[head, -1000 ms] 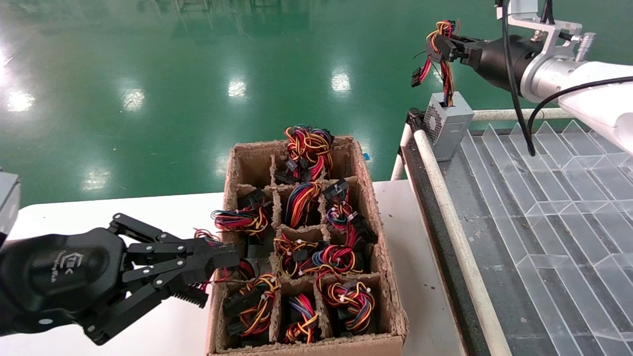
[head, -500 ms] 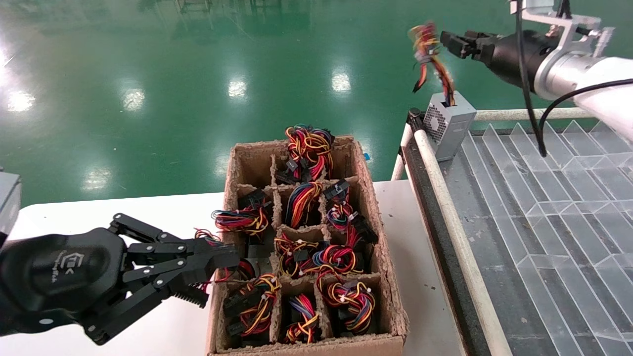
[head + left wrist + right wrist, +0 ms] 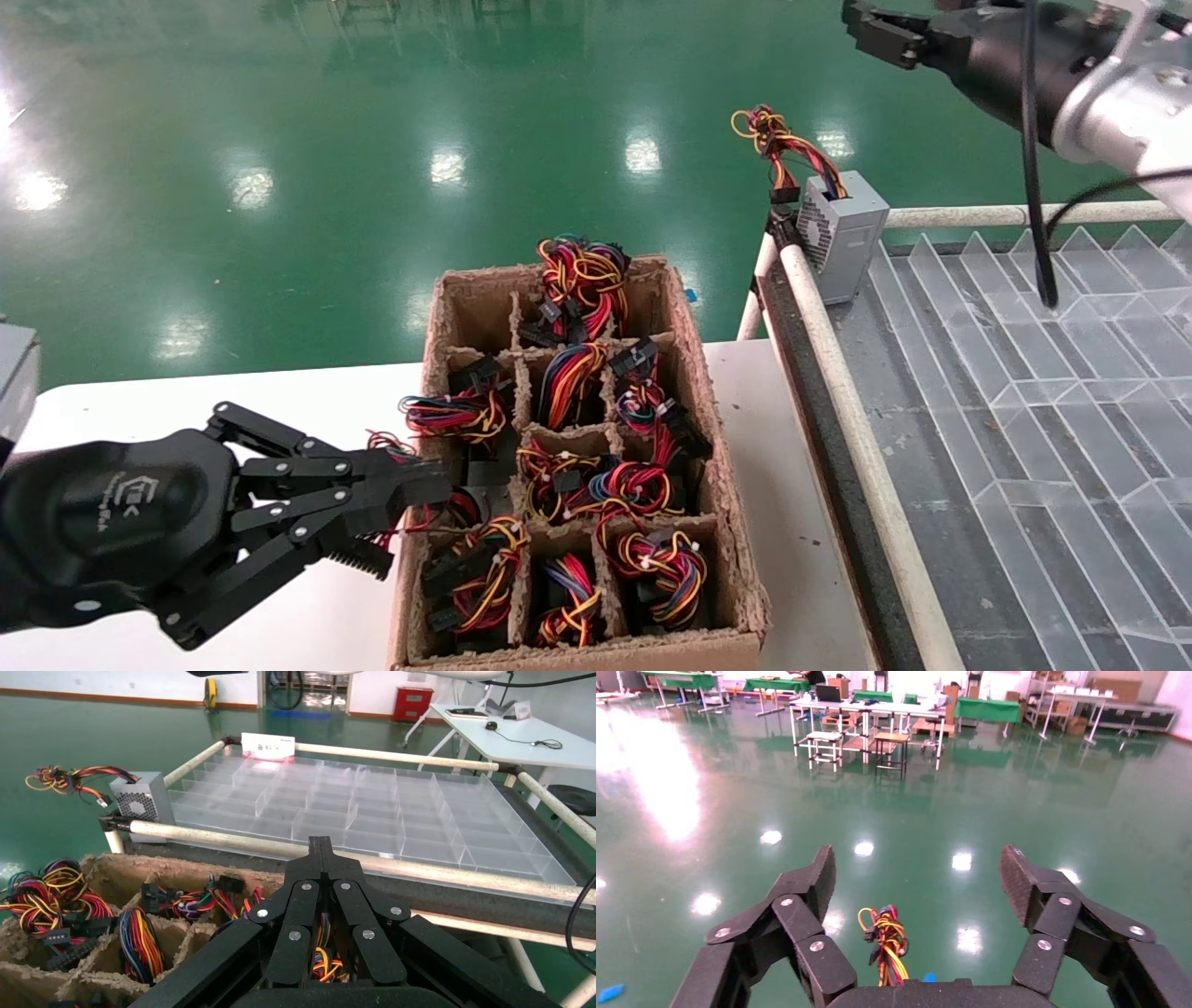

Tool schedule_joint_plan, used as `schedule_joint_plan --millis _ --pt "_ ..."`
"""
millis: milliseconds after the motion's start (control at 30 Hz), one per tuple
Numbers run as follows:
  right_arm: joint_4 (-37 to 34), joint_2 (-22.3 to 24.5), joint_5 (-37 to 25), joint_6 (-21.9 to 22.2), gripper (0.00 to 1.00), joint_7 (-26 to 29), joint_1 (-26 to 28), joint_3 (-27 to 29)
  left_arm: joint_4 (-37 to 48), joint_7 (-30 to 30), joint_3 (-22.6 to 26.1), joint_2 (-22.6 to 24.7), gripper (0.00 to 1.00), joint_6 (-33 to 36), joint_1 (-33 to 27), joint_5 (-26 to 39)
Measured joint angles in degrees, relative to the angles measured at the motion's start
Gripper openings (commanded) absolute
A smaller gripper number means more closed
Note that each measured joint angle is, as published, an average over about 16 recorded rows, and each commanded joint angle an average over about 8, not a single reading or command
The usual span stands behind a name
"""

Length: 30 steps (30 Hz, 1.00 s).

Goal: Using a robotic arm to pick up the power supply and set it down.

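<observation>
The power supply (image 3: 846,235), a small grey box with a vent grille, stands at the far left corner of the clear divided tray (image 3: 1024,391). It also shows in the left wrist view (image 3: 144,797). Its bundle of red, yellow and orange wires (image 3: 778,140) droops out over the floor side, free of any grip. The right gripper (image 3: 861,28) is up and to the right of the power supply, open and empty. In the right wrist view the wires (image 3: 888,941) lie below the spread jaws of this gripper (image 3: 919,864). My left gripper (image 3: 410,494) (image 3: 320,843) is shut by the carton's left wall.
A cardboard carton (image 3: 694,373) with dividers holds several wired units on the white table (image 3: 186,401). A pale tube rail (image 3: 838,391) edges the tray between carton and tray. Beyond the table lies glossy green floor.
The right gripper has let go of the wire bundle, opened, and moved up and to the right. The wires have dropped over to the left of the power supply. My left arm has not moved.
</observation>
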Motion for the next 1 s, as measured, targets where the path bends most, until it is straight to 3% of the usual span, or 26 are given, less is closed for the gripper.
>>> schedule_joint_plan --millis 33,267,300,1000 --pt "0.85 0.37 0.06 -0.31 1.00 -0.34 -0.49 0.58 0.00 0.00 0.00 0.00 0.05 0.00 0.00 0.00" --pt "4.07 2.02 1.17 -7.02 1.00 -2.70 -4.56 5.72 0.00 0.00 0.00 0.00 0.93 0.00 0.00 0.00" --pt "4.44 2.23 1.37 -8.35 1.00 -3.13 -5.27 6.66 0.00 0.00 0.00 0.00 1.00 0.00 0.00 0.00" --pt "12.33 6.61 5.58 -36.34 1.00 -12.05 -20.30 26.34 0.00 0.00 0.00 0.00 1.00 0.00 0.00 0.00"
